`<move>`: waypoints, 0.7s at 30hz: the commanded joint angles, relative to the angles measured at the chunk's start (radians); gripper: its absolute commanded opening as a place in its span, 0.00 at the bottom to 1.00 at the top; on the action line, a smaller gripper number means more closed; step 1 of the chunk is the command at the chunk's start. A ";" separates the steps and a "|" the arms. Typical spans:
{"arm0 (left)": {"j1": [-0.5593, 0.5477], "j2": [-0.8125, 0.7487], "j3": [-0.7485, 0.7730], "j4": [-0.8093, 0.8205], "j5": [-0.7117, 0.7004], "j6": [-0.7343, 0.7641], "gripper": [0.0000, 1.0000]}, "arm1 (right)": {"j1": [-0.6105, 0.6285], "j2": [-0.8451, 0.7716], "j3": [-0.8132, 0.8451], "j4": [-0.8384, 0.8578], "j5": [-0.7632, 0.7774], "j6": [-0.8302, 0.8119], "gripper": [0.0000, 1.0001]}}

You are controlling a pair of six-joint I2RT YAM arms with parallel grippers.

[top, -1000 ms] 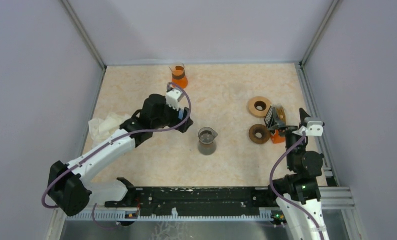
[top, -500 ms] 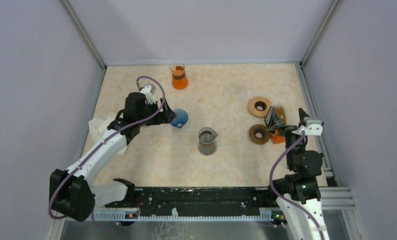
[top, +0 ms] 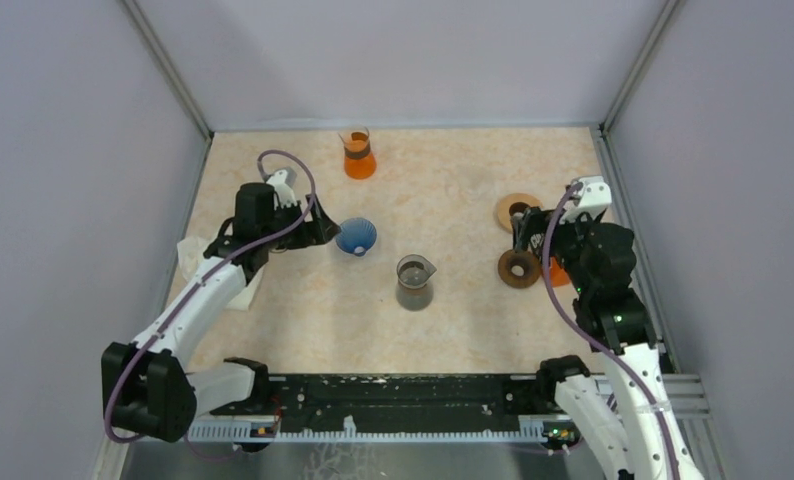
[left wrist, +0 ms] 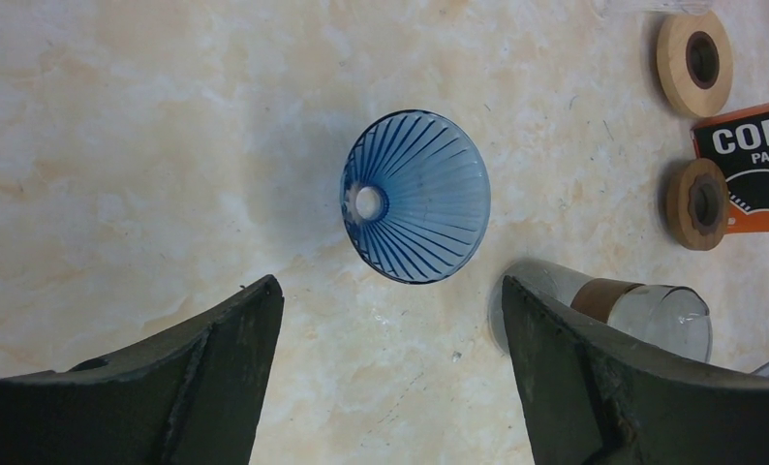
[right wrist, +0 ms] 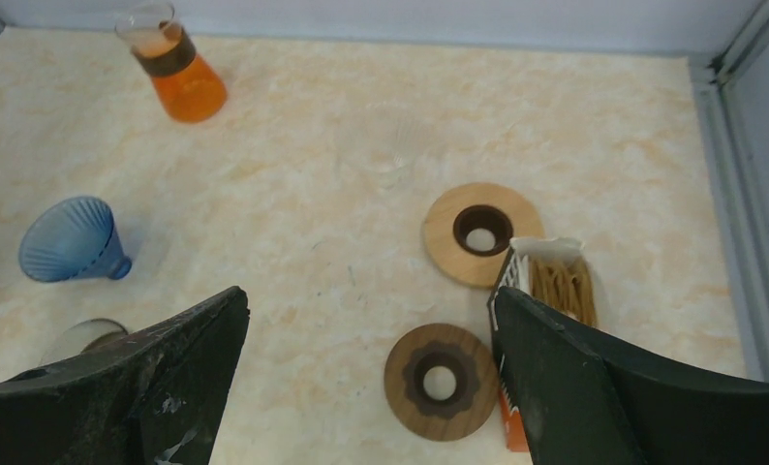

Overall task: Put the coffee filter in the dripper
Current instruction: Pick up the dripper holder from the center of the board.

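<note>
The blue ribbed dripper [top: 357,237] lies on its side on the table, apart from both grippers; it also shows in the left wrist view [left wrist: 415,199] and the right wrist view [right wrist: 69,242]. The orange coffee filter box [right wrist: 545,291] stands open at the right with brown filters inside; the right arm mostly hides it in the top view [top: 556,270]. My left gripper [top: 318,230] is open and empty just left of the dripper [left wrist: 390,291]. My right gripper [top: 523,235] is open and empty above the box and rings [right wrist: 369,300].
A glass carafe [top: 414,282] stands mid-table. An orange flask [top: 358,155] stands at the back. A light wooden ring [top: 518,212] and a dark one [top: 519,268] lie left of the box. Crumpled white paper [top: 208,255] lies at the left edge.
My left gripper has drawn back to the left, off the dripper, which now lies uncovered. My right arm has swung forward over the filter box and rings.
</note>
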 commanded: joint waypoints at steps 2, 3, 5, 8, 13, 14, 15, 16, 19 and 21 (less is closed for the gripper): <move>0.042 -0.060 0.013 -0.051 0.010 0.089 0.89 | 0.014 0.123 0.084 -0.198 -0.139 0.087 0.99; 0.046 -0.068 0.017 -0.062 0.003 0.102 0.89 | 0.014 0.154 0.094 -0.215 -0.148 0.093 0.99; 0.051 -0.086 0.022 -0.076 -0.021 0.129 0.90 | 0.015 0.220 0.099 -0.229 -0.159 0.113 0.99; 0.054 -0.112 0.017 -0.082 -0.070 0.153 0.92 | 0.014 0.287 0.088 -0.218 -0.150 0.155 0.96; 0.058 -0.142 -0.013 -0.057 -0.105 0.168 0.95 | 0.015 0.413 0.077 -0.193 -0.117 0.209 0.91; 0.058 -0.146 -0.019 -0.051 -0.106 0.171 0.96 | 0.015 0.435 0.073 -0.183 -0.110 0.218 0.89; 0.059 -0.145 -0.020 -0.052 -0.106 0.174 0.97 | 0.016 0.455 0.069 -0.176 -0.097 0.225 0.88; 0.059 -0.147 -0.018 -0.053 -0.108 0.177 0.97 | 0.015 0.473 0.063 -0.168 -0.084 0.232 0.86; 0.059 -0.153 -0.015 -0.054 -0.121 0.183 0.99 | 0.017 0.524 0.043 -0.139 -0.061 0.253 0.80; 0.059 -0.159 -0.014 -0.055 -0.120 0.183 0.99 | 0.032 0.549 0.024 -0.107 -0.025 0.268 0.77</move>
